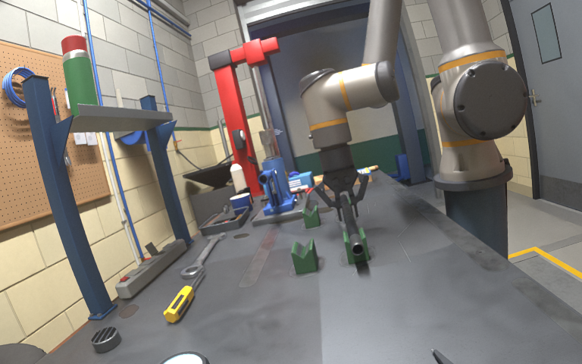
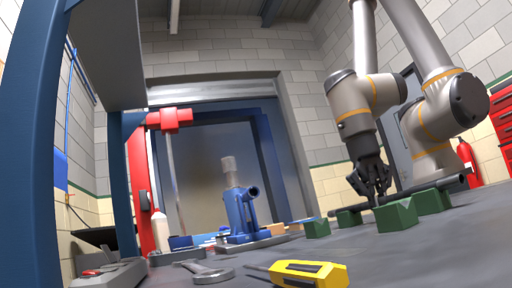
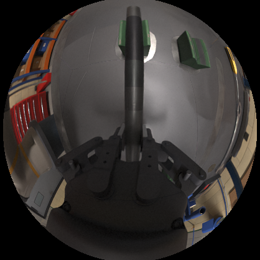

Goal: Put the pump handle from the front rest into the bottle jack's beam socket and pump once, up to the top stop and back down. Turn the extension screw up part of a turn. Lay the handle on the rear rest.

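Observation:
My gripper (image 1: 344,205) (image 2: 373,198) (image 3: 133,140) is closed with a finger on either side of the dark pump handle (image 1: 351,227) (image 2: 398,195) (image 3: 133,77), which lies across the green V-blocks of the front rest (image 1: 356,248) (image 2: 429,201) (image 3: 133,40). The rear rest's two green blocks (image 1: 304,256) (image 2: 394,216) (image 3: 191,49) stand empty beside it. The blue bottle jack (image 1: 276,184) (image 2: 239,214) stands on a plate further back, its beam socket open toward the bench. Its knurled extension screw (image 2: 229,170) sticks up on top.
The rear rest's far block (image 1: 311,216) stands just left of my fingers. A wrench (image 1: 201,255), a yellow screwdriver (image 1: 180,302) and a power strip (image 1: 150,268) lie along the left side. A tool tray (image 1: 225,219) sits by the jack.

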Motion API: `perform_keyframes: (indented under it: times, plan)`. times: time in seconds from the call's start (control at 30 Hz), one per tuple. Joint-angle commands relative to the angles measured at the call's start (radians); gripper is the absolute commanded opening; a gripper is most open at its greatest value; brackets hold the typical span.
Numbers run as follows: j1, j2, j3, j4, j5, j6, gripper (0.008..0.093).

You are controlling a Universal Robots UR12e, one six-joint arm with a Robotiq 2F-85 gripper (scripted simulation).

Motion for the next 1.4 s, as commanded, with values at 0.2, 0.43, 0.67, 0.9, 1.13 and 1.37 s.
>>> perform_keyframes:
  times: [0.2,0.43,0.67,0.9,1.13,1.37]
  plan:
    - [0.000,0.000,-0.002,0.000,0.001,0.000,0.0080]
    - [0.000,-0.007,-0.003,0.006,0.001,0.000,0.0080]
    - [0.000,-0.019,-0.005,0.021,0.001,0.000,0.0080]
    - [0.000,-0.040,-0.009,0.045,0.001,0.000,0.0080]
    - [0.000,-0.067,-0.014,0.077,0.001,0.000,0.0080]
    - [0.000,-0.099,-0.021,0.116,0.001,0.000,0.0080]
